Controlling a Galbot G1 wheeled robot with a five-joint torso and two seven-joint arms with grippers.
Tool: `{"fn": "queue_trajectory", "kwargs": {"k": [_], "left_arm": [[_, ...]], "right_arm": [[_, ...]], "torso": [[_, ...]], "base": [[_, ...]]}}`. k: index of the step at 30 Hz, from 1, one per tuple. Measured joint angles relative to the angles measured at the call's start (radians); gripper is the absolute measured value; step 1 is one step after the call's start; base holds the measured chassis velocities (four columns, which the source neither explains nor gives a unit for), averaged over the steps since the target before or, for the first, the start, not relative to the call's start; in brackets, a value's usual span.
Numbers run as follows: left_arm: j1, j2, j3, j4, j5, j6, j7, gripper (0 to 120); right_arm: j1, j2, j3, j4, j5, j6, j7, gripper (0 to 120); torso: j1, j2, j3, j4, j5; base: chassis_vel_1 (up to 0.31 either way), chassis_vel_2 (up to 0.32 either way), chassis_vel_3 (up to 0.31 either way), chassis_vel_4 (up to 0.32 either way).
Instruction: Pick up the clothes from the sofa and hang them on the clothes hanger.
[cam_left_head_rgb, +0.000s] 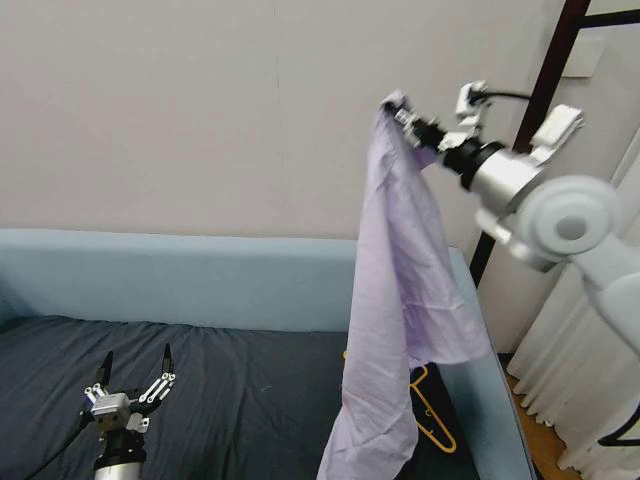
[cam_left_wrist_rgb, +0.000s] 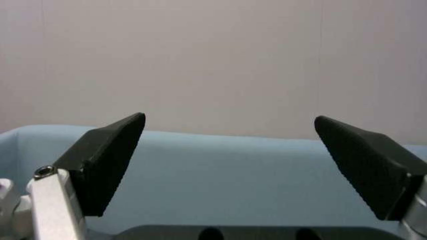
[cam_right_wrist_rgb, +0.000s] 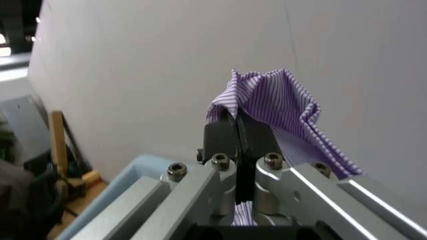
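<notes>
Head view: the right pincer (cam_left_head_rgb: 400, 112) is raised high at the right, clamped tight on the top of a lilac striped shirt (cam_left_head_rgb: 395, 300). The shirt hangs free in a long drape before the right end of the sofa (cam_left_head_rgb: 200, 280), above a yellow hanger (cam_left_head_rgb: 432, 415) on the seat. The left pincer (cam_left_head_rgb: 135, 375) sits low at near left over the seat, fingers spread wide and empty.

Lilac shirt (cam_left_head_rgb: 400, 300) is hanging across the yellow hanger (cam_left_head_rgb: 437, 425), blocking approach from the left. Dark seat (cam_left_head_rgb: 230, 390) is lying open. Black pole (cam_left_head_rgb: 560, 45) is standing near the right gripper (cam_left_head_rgb: 402, 113).
</notes>
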Motion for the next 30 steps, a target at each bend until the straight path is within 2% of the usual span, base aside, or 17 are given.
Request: {"fn": "queue_trajectory", "kwargs": {"k": [1, 3, 6, 7, 10, 11, 15, 16, 19, 22, 24, 26, 27, 30], "left_arm": [[0.000, 0.000, 0.000, 0.000, 0.000, 0.000, 0.000, 100], [0.004, 0.005, -0.009, 0.008, -0.001, -0.003, 0.000, 100], [0.007, 0.020, -0.029, 0.025, -0.006, -0.005, 0.000, 100], [0.007, 0.020, -0.029, 0.025, -0.006, -0.005, 0.000, 100], [0.008, 0.024, -0.035, 0.035, -0.007, -0.005, 0.000, 100], [0.008, 0.024, -0.035, 0.035, -0.007, -0.005, 0.000, 100], [0.007, 0.021, -0.041, 0.046, -0.007, -0.010, -0.001, 100], [0.007, 0.021, -0.041, 0.046, -0.007, -0.010, -0.001, 100], [0.007, 0.017, -0.043, 0.051, -0.006, -0.015, -0.001, 100], [0.006, 0.013, -0.044, 0.055, -0.005, -0.017, -0.001, 100], [0.002, 0.006, -0.042, 0.060, -0.001, -0.019, -0.001, 100], [0.000, -0.003, -0.033, 0.062, 0.007, -0.021, 0.000, 100], [0.000, -0.003, -0.033, 0.062, 0.007, -0.021, 0.000, 100], [0.000, -0.016, -0.024, 0.061, 0.017, -0.025, 0.000, 100]], "right_arm": [[0.000, 0.000, 0.000, 0.000, 0.000, 0.000, 0.000, 0], [-0.094, 0.056, -0.042, -0.041, -0.100, 0.029, -0.025, 0], [-0.321, 0.185, -0.143, -0.208, -0.357, 0.099, -0.101, 0], [-0.321, 0.185, -0.143, -0.208, -0.357, 0.099, -0.101, 0], [-0.443, 0.287, -0.198, -0.319, -0.474, 0.124, -0.107, 0], [-0.443, 0.287, -0.198, -0.319, -0.474, 0.124, -0.107, 0], [-0.549, 0.408, -0.238, -0.441, -0.593, 0.132, -0.079, 0], [-0.549, 0.408, -0.238, -0.441, -0.593, 0.132, -0.079, 0], [-0.587, 0.474, -0.240, -0.498, -0.642, 0.116, -0.002, 0], [-0.601, 0.499, -0.240, -0.507, -0.646, 0.083, 0.059, 5], [-0.607, 0.508, -0.244, -0.496, -0.637, 0.054, 0.110, 14], [-0.612, 0.506, -0.253, -0.463, -0.612, 0.027, 0.157, 22], [-0.612, 0.506, -0.253, -0.463, -0.612, 0.027, 0.157, 22], [-0.624, 0.479, -0.268, -0.396, -0.572, -0.039, 0.253, 37]], "torso": [[0.000, 0.000, 0.000, 0.0000, 0.0000], [0.000, 0.000, 0.000, -0.0003, -0.0006], [0.000, 0.000, 0.000, 0.0000, 0.0004], [0.000, 0.000, 0.000, 0.0000, 0.0004], [0.000, 0.000, 0.000, -0.0005, -0.0001], [0.000, 0.000, 0.000, -0.0005, -0.0001], [0.000, 0.000, 0.000, -0.0004, -0.0003], [0.000, 0.000, 0.000, -0.0004, -0.0003], [0.000, 0.000, 0.000, -0.0004, -0.0003], [0.000, 0.000, 0.000, -0.0003, -0.0003], [0.000, 0.000, 0.000, -0.0003, -0.0003], [0.000, 0.000, 0.000, -0.0003, 0.0000], [0.000, 0.000, 0.000, -0.0003, 0.0000], [0.000, 0.000, 0.000, -0.0004, -0.0001]], "base": [[0.000, 0.000, 0.000, 0.000], [0.000, 0.000, 0.000, 0.000], [0.000, 0.000, 0.000, 0.000], [0.000, 0.000, 0.000, 0.000], [0.000, 0.000, 0.000, 0.000], [0.000, 0.000, 0.000, 0.000], [0.000, 0.000, 0.000, 0.000], [0.000, 0.000, 0.000, 0.000], [0.000, 0.000, 0.000, 0.000], [0.000, 0.000, 0.000, 0.000], [0.000, 0.000, 0.000, 0.000], [0.000, 0.000, 0.000, 0.000], [0.000, 0.000, 0.000, 0.000], [0.000, 0.000, 0.000, 0.000]]}}
